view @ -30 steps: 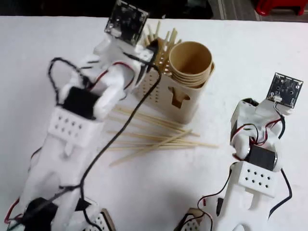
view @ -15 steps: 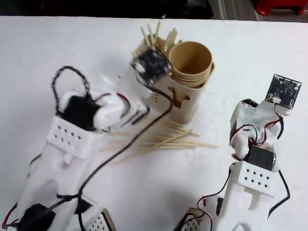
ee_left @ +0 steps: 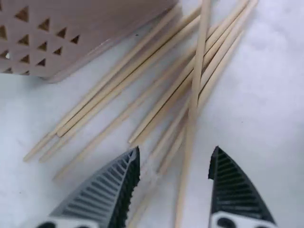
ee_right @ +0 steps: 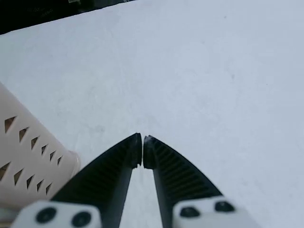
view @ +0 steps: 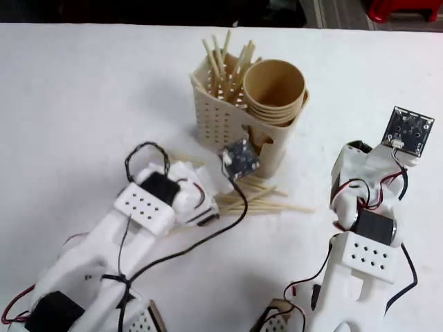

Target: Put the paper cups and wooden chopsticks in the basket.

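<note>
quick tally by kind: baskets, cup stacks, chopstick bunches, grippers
basket: 1
stack of paper cups: 1
chopstick bunches: 2, standing bunch in the basket, loose bunch on the table
grippers: 2, left gripper open, right gripper shut
total: 6

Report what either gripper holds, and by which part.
Nothing. The left gripper hangs open over the loose chopsticks; the right gripper is shut, empty.

Paper cups (view: 275,90) and chopsticks (view: 225,62) stand in basket (view: 220,128).
</note>
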`<state>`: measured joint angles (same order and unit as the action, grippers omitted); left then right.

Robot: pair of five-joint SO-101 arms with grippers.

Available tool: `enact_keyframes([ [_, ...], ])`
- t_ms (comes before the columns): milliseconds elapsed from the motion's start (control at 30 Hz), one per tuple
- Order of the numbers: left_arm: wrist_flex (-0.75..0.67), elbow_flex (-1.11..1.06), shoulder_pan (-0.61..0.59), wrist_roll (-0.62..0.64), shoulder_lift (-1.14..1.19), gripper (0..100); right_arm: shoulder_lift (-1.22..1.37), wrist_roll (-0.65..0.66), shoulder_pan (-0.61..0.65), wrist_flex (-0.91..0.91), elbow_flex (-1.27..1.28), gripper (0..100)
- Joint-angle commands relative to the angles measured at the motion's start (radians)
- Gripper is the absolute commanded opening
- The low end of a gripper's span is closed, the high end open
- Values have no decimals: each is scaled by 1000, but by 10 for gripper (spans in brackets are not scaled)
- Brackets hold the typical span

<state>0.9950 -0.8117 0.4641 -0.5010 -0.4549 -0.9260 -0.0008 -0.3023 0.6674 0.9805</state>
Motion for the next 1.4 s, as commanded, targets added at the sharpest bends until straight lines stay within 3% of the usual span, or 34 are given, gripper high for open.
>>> enact_keyframes([
  [0, -78, -25, 12, -8, -18, 238, -1, 8, -4, -19, -9, 19],
  [400, -72, 244, 12, -3, 466, 228, -1, 8, -7, -19, -9, 19],
  [700, -52, 282, 61, -11, 532, 142, -1, 8, -7, -19, -9, 19],
  [1267, 69, 261, 90, -87, 541, 133, -1, 8, -8, -19, -9, 19],
  [1367, 69, 259, 97, -92, 541, 85, -1, 8, -8, -19, -9, 19],
])
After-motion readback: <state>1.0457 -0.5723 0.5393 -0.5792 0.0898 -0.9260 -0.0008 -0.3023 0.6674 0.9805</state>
